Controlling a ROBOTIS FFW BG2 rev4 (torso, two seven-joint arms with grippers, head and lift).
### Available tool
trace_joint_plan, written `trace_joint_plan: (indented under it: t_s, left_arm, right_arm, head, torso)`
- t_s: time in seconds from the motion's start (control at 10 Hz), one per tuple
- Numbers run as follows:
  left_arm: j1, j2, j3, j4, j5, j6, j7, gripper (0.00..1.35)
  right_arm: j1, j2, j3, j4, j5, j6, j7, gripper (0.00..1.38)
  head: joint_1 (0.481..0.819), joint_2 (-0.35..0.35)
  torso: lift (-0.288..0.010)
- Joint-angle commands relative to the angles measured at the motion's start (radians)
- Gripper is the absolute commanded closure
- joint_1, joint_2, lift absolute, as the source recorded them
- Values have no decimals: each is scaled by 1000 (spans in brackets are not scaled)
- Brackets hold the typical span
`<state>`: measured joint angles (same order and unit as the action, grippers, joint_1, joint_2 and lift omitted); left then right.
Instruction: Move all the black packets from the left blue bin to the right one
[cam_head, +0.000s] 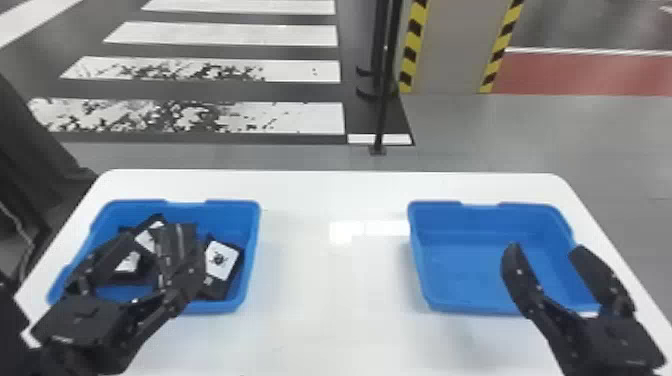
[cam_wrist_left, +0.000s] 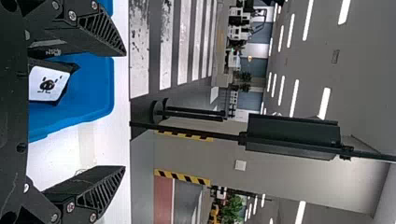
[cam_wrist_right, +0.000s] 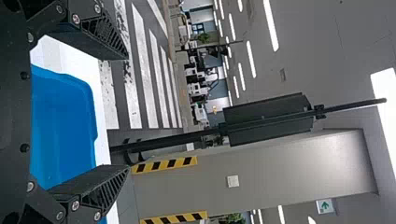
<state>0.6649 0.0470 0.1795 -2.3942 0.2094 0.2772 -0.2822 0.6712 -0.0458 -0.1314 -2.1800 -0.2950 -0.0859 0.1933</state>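
Observation:
My left gripper (cam_head: 135, 260) stands open above the left blue bin (cam_head: 251, 260), where several black packets lie, one with a white label (cam_head: 220, 259) near the bin's right wall. In the left wrist view the left gripper (cam_wrist_left: 125, 111) has its fingers wide apart, and a labelled packet (cam_wrist_left: 49, 84) lies in the bin (cam_wrist_left: 91, 93) beyond them. Over the right part of the right blue bin (cam_head: 465, 270) is my right gripper (cam_head: 545, 250), also open. The right wrist view has the right gripper (cam_wrist_right: 128, 112) with nothing between its fingers and the blue bin (cam_wrist_right: 63, 121) beyond.
Both bins stand on a white table (cam_head: 335, 290), with a stretch of bare tabletop between them. Past the table's far edge are a black pole (cam_head: 382, 90) and a grey column (cam_head: 447, 45) with yellow and black stripes. Dark fabric (cam_head: 35, 145) hangs at the far left.

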Motion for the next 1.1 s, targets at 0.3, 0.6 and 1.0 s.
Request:
trace_joint_plan:
  t_s: [0.3, 0.6, 1.0]
  left_arm:
    - [-2, 4, -8, 0, 0, 7, 0, 180]
    - [-15, 4, -6, 7, -6, 44, 2, 180]
    - [-147, 5, 12, 52, -60, 253, 29, 180]
  right_arm:
    - [6, -2, 0, -1, -4, 2, 0, 202]
    - [21, -2, 0, -6, -14, 0, 0, 202]
    - [53, -3, 0, -20, -32, 2, 3, 205]
  head:
    - [695, -34]
    - [695, -39]
    - [695, -14]
  torso:
    - [-140]
    - [-140]
    - [-140]
